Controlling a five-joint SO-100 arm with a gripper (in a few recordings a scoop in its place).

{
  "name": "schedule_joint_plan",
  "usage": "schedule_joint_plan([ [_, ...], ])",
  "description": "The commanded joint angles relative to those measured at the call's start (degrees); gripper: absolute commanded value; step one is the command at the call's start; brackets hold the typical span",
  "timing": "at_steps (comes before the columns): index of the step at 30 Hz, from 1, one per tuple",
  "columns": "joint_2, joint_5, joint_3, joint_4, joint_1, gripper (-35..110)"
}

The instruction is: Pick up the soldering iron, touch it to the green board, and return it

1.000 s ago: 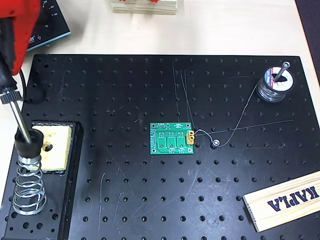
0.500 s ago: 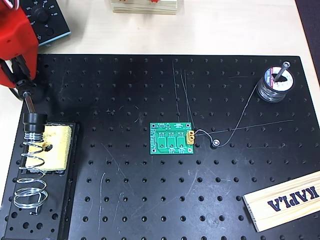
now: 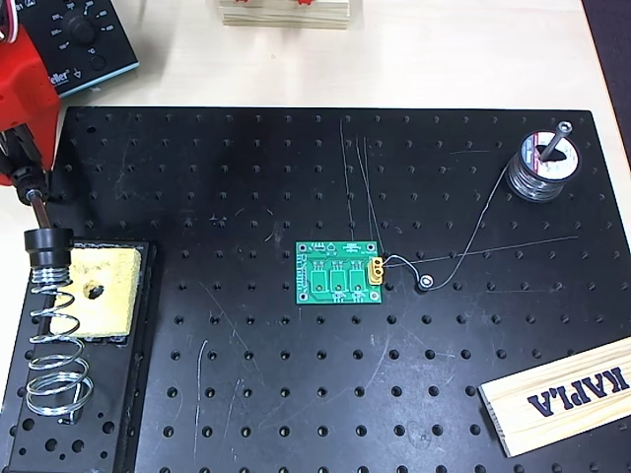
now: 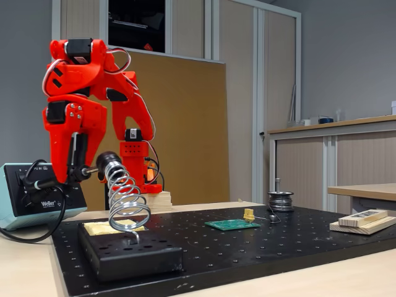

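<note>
The red pincer (image 4: 73, 175) is clamped on the soldering iron (image 4: 43, 183), whose handle sticks out behind it while the thin metal shaft runs forward into the black collar of the coil stand (image 4: 125, 201), just ahead of the fingers. Judging from that, the step in hand is drawing the iron out of its holder — the tip looks still inside the collar, so the next move calls for a straight pull back along the shaft's line until it clears, then a swing toward the green board (image 3: 340, 273), which lies flat and well apart from the pincer, out in the middle of the black perforated board (image 3: 296, 394). Against the overhead picture half a second ago, the pincer has backed toward the picture's left edge and the coil's top has tipped the same way beside the yellow sponge (image 3: 99, 296).
</note>
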Motion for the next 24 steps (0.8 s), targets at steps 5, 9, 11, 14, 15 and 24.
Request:
schedule_joint_plan([
  [5, 13.0, -3.2, 11.9, 0.6, -4.9, 23],
  [9, 20.3, -5.9, 20.4, -0.1, -4.0, 29],
  [11, 22.4, -7.0, 23.3, -0.8, -3.5, 31],
  [14, 23.7, -9.1, 25.4, -1.1, -2.3, 32],
  [15, 24.0, -9.6, 25.8, -1.2, -1.8, 32],
  [24, 40.1, -11.0, 42.5, -2.5, 2.4, 32],
])
